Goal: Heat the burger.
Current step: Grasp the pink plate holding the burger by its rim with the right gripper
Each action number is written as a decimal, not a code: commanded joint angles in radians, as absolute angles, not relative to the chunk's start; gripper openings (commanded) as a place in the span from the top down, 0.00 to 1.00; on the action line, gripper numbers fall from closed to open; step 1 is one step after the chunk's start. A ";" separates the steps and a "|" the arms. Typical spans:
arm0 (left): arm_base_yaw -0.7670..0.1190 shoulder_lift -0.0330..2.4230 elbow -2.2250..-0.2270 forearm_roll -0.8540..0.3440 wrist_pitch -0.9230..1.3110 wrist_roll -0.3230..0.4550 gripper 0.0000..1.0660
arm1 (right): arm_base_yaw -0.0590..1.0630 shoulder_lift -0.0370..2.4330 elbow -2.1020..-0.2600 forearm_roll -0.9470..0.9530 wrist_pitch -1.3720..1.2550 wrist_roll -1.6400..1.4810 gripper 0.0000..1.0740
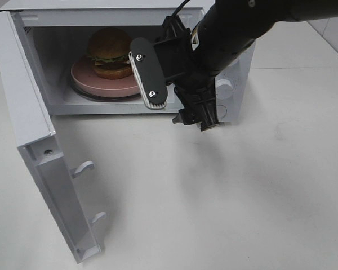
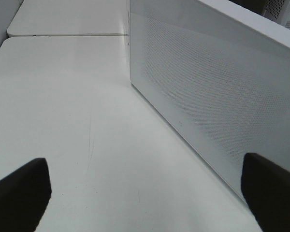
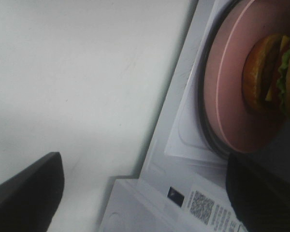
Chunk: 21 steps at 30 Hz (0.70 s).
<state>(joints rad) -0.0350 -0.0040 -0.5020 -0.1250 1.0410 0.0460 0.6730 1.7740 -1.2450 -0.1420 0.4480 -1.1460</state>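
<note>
Golden-brown and glossy on top, with a green lettuce frill and cheese below: burger (image 1: 109, 53), sitting on pink plate (image 1: 83, 79) inside microwave (image 1: 236, 67), deep in the cavity beyond the right gripper (image 1: 174, 112). Not held, and well clear of both fingers. Plate rim close to the cavity's front sill on the gripper's side, with a strip of bare white floor between. Right gripper spread wide and holding nothing, hovering just outside the open mouth. One flat finger across the front of the plate's edge, the other down by the control panel and knob (image 1: 223, 86). Door (image 1: 28, 118) swung fully out, standing well off to the far side of the opening from the gripper. Broad bare white table (image 1: 242, 191) beneath and behind the gripper. Left gripper (image 2: 145, 203) likewise spread wide and empty, low over the table, with a perforated white panel (image 2: 208, 87) close along one finger's side and open tabletop ahead up to a seam.
</note>
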 commanded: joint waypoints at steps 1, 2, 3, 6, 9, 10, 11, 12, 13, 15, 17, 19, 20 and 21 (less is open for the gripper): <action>-0.032 -0.024 -0.501 -0.129 1.038 0.047 0.06 | 0.680 1.831 -1.288 -0.147 0.379 -1.121 0.20; -0.032 -0.024 -0.501 -0.129 1.038 0.047 0.06 | 0.680 1.831 -1.288 -0.147 0.379 -1.121 0.20; -0.032 -0.024 -0.501 -0.129 1.038 0.047 0.06 | 0.680 1.841 -1.297 -0.147 0.368 -1.119 0.20; -0.032 -0.024 -0.501 -0.129 1.038 0.047 0.06 | 0.680 1.880 -1.332 -0.147 0.355 -1.113 0.20; -0.032 -0.024 -0.501 -0.129 1.038 0.047 0.06 | 0.680 1.936 -1.385 -0.147 0.347 -1.114 0.20; -0.032 -0.024 -0.501 -0.129 1.038 0.047 0.06 | 0.680 1.951 -1.399 -0.147 0.347 -1.113 0.20; -0.032 -0.024 -0.501 -0.129 1.038 0.047 0.06 | 0.680 1.951 -1.399 -0.147 0.347 -1.113 0.20; -0.032 -0.024 -0.501 -0.129 1.038 0.047 0.06 | 0.680 1.981 -1.427 -0.147 0.347 -1.111 0.20; -0.032 -0.024 -0.501 -0.129 1.038 0.047 0.06 | 0.680 1.997 -1.441 -0.147 0.348 -1.111 0.20; -0.032 -0.024 -0.501 -0.129 1.038 0.047 0.06 | 0.680 2.024 -1.469 -0.147 0.348 -1.111 0.21; -0.032 -0.024 -0.501 -0.129 1.038 0.047 0.06 | 0.680 2.055 -1.503 -0.147 0.349 -1.104 0.21; -0.032 -0.024 -0.501 -0.129 1.038 0.047 0.06 | 0.680 2.084 -1.535 -0.147 0.349 -1.096 0.21; -0.032 -0.024 -0.501 -0.129 1.038 0.047 0.06 | 0.680 2.100 -1.554 -0.147 0.350 -1.092 0.21; -0.032 -0.024 -0.501 -0.129 1.038 0.047 0.06 | 0.680 2.130 -1.590 -0.151 0.356 -1.084 0.21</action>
